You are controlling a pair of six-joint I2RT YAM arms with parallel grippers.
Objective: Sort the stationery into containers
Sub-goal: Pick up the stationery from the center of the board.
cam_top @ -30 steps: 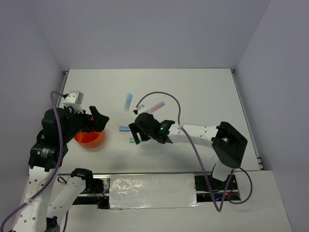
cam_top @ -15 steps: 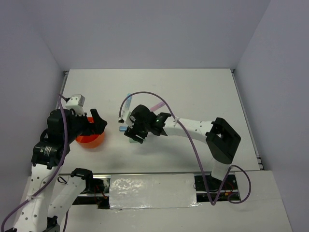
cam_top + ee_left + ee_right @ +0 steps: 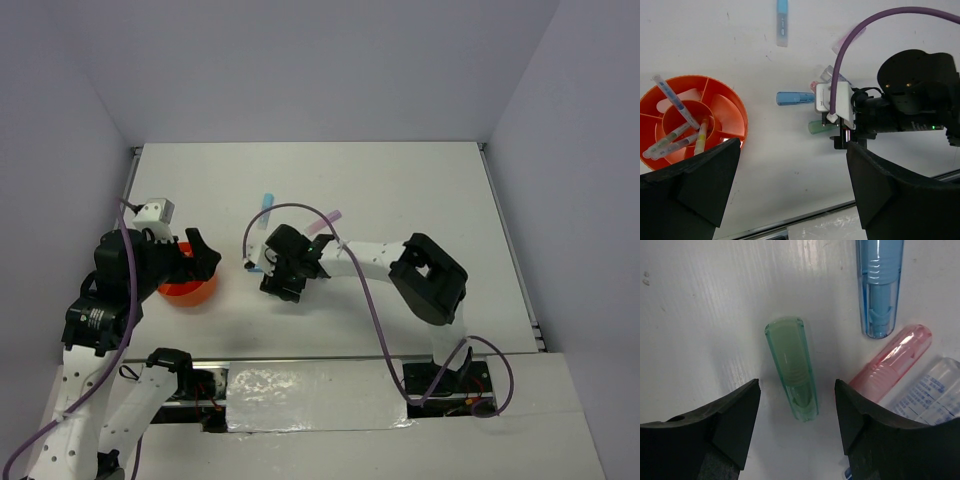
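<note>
My right gripper (image 3: 797, 425) is open, low over the table. Its fingers stand either side of the near end of a green capsule (image 3: 792, 367) without touching it. A blue capsule (image 3: 881, 285), a pink capsule (image 3: 892, 362) and a clear printed pen (image 3: 935, 395) lie just beyond. In the top view the right gripper (image 3: 276, 282) hides most of this cluster. The orange cup (image 3: 715, 107) has compartments and holds several pens. My left gripper (image 3: 795, 190) is open and empty, above and just right of the cup (image 3: 185, 290).
A light blue pen (image 3: 267, 205) and a pink piece (image 3: 325, 222) lie farther back on the white table. The right arm's purple cable (image 3: 845, 45) arcs over the cluster. Grey walls bound the table at the left, right and back.
My right gripper has lowered over the cluster of capsules. My left gripper has barely moved, staying by the orange cup.
</note>
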